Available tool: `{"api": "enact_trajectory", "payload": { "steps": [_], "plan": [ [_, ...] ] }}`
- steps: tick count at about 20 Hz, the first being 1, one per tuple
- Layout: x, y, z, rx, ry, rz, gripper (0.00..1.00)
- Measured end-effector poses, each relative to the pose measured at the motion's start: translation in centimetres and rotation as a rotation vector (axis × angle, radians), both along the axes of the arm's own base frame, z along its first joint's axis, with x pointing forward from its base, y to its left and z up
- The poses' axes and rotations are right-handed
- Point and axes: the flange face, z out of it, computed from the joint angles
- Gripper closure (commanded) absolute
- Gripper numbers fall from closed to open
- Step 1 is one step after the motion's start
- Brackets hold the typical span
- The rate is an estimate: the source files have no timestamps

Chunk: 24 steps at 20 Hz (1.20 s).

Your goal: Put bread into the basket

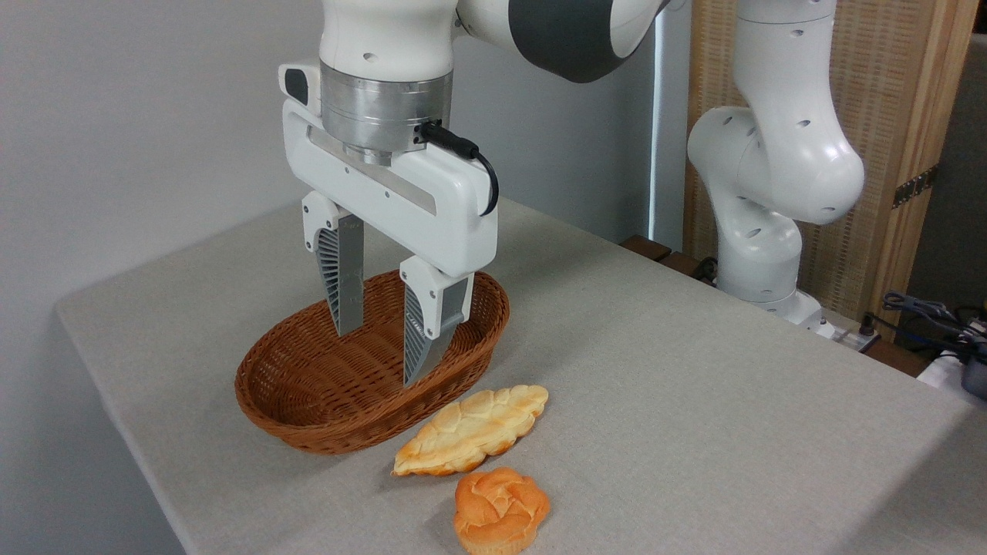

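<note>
The bread (500, 509), a small round orange-brown bun with a swirled top, lies on the grey table near the front edge. Behind it and to the left stands the oval reddish-brown wicker basket (308, 420), with nothing in it. My gripper (378, 356) hangs over the basket, its grey ribbed fingers (344, 284) spread apart and open, holding nothing. The bun is well in front of the gripper and to its right, untouched.
A longer flat pale-golden leaf-shaped bread (472, 430) lies between the bun and the basket, close to the basket's rim. The arm's white base (763, 254) stands at the back right. Cables (933, 320) lie at the far right edge. The table (694, 370) is cloth-covered.
</note>
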Motion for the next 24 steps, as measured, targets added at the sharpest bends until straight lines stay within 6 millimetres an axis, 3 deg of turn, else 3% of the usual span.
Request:
{"api": "enact_trajectory", "payload": {
  "steps": [17,24],
  "plan": [
    [0.0,0.0,0.0,0.000,0.001,0.000,0.00],
    [-0.2,0.4,-1.7,-0.001,0.029,-0.002,0.00]
  ]
}}
